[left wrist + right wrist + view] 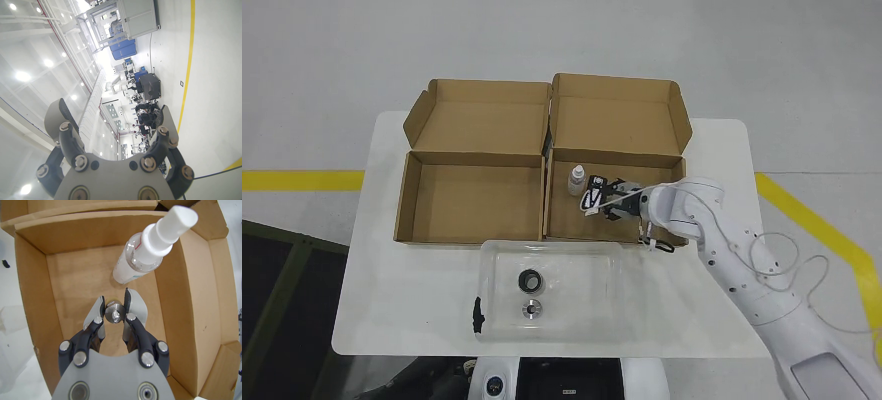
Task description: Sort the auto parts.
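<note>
Gripping a metal part by its sides, my right gripper has its fingers drawn in snug on it, up over the right box and just beside the standing bottle. My left gripper is spread wide, holding nothing. A ring and a disc lie in the clear tray.

Silver fitting held over right box, black ring, metal disc in tray
</note>
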Controlling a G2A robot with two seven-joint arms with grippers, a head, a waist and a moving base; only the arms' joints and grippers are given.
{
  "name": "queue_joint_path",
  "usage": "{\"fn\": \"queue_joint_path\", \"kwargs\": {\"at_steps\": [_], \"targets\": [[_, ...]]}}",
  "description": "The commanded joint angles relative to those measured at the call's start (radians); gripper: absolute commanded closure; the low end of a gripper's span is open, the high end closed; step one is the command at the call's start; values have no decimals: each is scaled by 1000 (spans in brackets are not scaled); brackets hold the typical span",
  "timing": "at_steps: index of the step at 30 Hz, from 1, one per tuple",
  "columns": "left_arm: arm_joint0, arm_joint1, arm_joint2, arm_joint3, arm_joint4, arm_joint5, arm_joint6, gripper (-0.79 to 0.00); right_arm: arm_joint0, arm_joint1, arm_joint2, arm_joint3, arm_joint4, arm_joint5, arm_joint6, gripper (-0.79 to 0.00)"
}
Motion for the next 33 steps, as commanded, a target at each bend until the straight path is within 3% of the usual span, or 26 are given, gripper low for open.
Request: {"fn": "queue_joint_path", "kwargs": {"at_steps": [1,7,19,33], "targets": [[0,0,0,0,0,0,0,-785,7,-5,-13,18,-7,8,-1,-62],[0,0,0,0,0,0,0,-785,18,-15,-36,47,-19,25,-21,-256],[0,0,0,0,0,0,0,-785,1,-17,-21,17,-8,34,-37,-357],[0,0,0,0,0,0,0,-785,-142,29,154,-224,36,38,-29,-474]]}}
